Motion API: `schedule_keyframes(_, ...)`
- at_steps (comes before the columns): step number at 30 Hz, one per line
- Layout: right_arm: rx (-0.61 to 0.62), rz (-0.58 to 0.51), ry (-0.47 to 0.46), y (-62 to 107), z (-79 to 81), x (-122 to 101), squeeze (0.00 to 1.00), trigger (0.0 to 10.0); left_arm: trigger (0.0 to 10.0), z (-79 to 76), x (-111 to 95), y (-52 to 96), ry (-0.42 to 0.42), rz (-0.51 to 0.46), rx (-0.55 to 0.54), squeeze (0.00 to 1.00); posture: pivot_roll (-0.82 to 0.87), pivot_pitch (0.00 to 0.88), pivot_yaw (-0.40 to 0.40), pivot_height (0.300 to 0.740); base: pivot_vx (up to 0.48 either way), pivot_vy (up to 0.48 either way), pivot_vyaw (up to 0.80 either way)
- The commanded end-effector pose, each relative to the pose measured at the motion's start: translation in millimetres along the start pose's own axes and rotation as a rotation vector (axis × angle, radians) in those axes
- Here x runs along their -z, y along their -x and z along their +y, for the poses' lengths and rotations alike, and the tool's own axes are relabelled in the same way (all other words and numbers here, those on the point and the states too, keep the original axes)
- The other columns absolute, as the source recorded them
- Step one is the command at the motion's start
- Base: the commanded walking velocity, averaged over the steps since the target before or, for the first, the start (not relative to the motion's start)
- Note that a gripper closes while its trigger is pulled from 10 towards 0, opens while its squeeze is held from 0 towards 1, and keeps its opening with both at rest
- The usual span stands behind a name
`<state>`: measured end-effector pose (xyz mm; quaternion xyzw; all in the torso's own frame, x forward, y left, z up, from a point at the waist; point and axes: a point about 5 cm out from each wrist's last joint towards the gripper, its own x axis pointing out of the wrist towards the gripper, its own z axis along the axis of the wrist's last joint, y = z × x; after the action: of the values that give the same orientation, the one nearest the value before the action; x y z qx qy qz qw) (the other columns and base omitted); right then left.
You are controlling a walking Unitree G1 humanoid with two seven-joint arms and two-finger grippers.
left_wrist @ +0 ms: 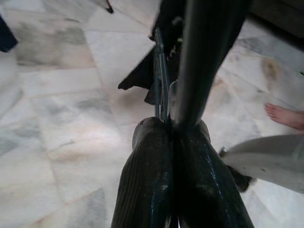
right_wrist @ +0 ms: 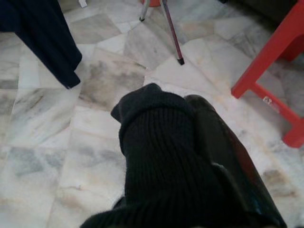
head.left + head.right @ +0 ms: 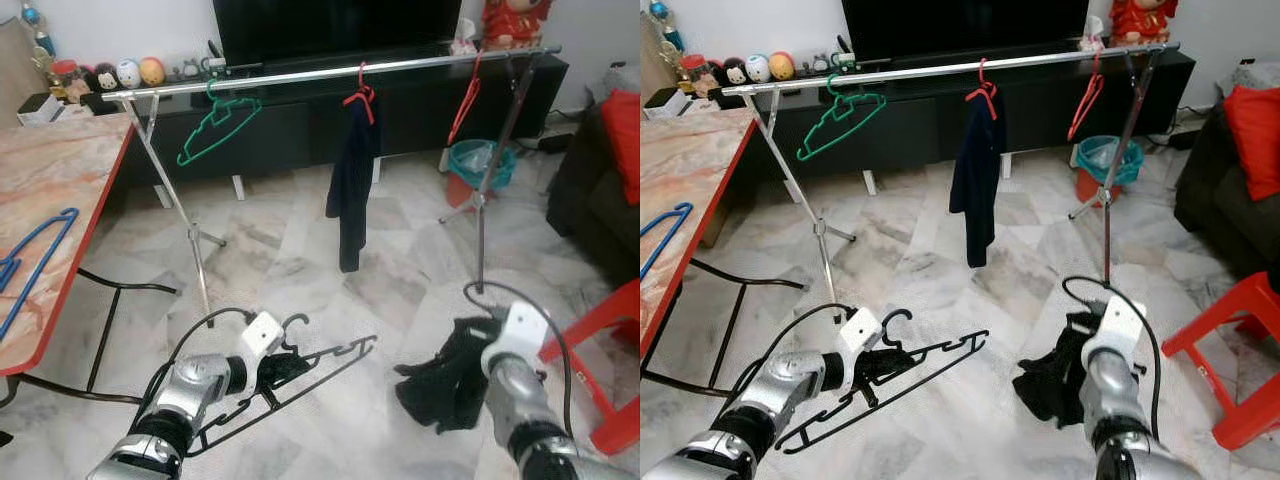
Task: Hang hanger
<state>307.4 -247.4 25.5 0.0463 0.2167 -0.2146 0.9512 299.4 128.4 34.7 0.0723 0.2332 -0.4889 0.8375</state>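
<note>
Black wire hanger (image 3: 300, 375) is gripped low over the marble floor (image 3: 300, 260) by the left gripper's (image 3: 272, 362) closed fingers (dark knit garment (image 3: 445, 385) clamped in the right gripper (image 2: 199, 156)).

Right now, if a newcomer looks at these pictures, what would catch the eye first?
Probably the two hands in the foreground: the left hand is shut on a black hanger, and the right hand is shut on a black knitted garment, both above the marble floor. Behind them a long silver rail carries a green hanger, a dark garment on a red hanger, and another red hanger.
</note>
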Motion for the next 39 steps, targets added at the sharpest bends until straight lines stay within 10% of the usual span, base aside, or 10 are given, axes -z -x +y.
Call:
schedule_keyframes(1,-0.023,-0.03,0.037,-3.9,11.4,-19.2,0.0,10.0,10.0,0.9,-11.9,2.3,-0.01,-0.012,0.063,0.0,-0.08,0.0,0.042,0.74,0.0,0.0,0.0)
schedule_keyframes(20,-0.056,0.047,0.131,-4.3,44.6,-33.7,0.0,10.0,10.0,-43.7,-39.9,5.2,0.011,-0.1,0.455,0.0,-0.07,0.0,0.031,0.74,0.0,0.0,0.0)
schedule_keyframes(39,-0.199,-0.046,0.169,2.3,89.5,-79.9,0.0,10.0,10.0,-33.1,-55.9,-15.6,-0.011,-0.101,0.182,0.0,-0.08,0.0,0.034,0.74,0.0,0.0,0.0)
